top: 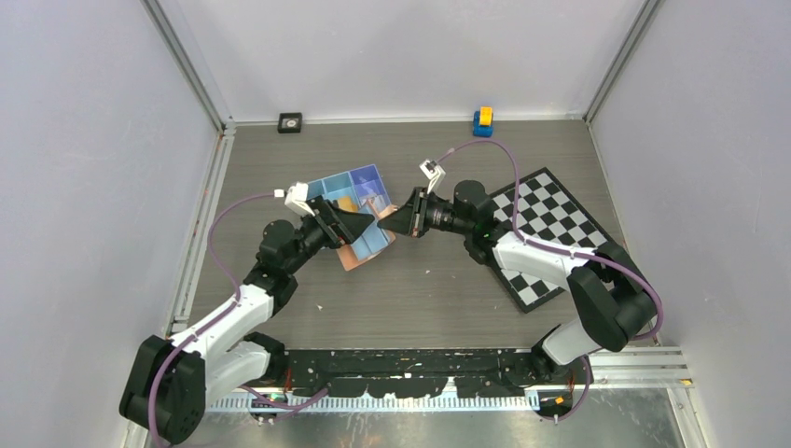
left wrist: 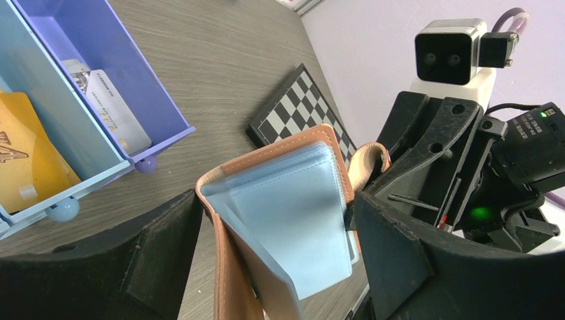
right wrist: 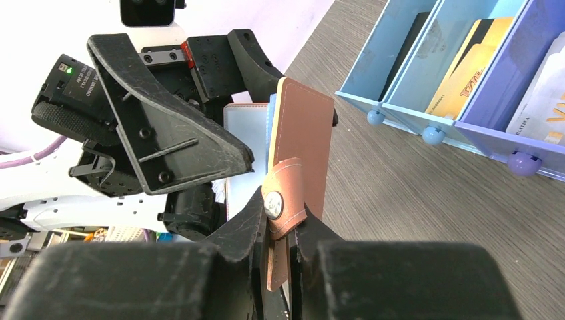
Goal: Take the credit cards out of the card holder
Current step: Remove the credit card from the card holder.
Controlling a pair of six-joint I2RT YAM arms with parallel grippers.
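Observation:
The tan card holder (left wrist: 226, 267) hangs open above the table, its light-blue pockets (left wrist: 293, 220) showing no card. My left gripper (left wrist: 276, 260) stands wide across it, one fingertip (left wrist: 180, 220) against the spine and the other against the opposite edge. My right gripper (right wrist: 290, 247) is shut on the card holder (right wrist: 303, 140) at its snap tab (right wrist: 283, 200). Both grippers meet beside the tray in the top view, left gripper (top: 362, 227) and right gripper (top: 394, 222). Credit cards lie in the blue tray: an orange one (left wrist: 26, 160), a white one (left wrist: 110, 110) and a dark one (right wrist: 406, 47).
The blue divided tray (top: 326, 187) sits just behind the grippers. A checkered board (top: 550, 233) lies under the right arm. A small black block (top: 290, 122) and a yellow-blue block (top: 482, 120) stand at the back wall.

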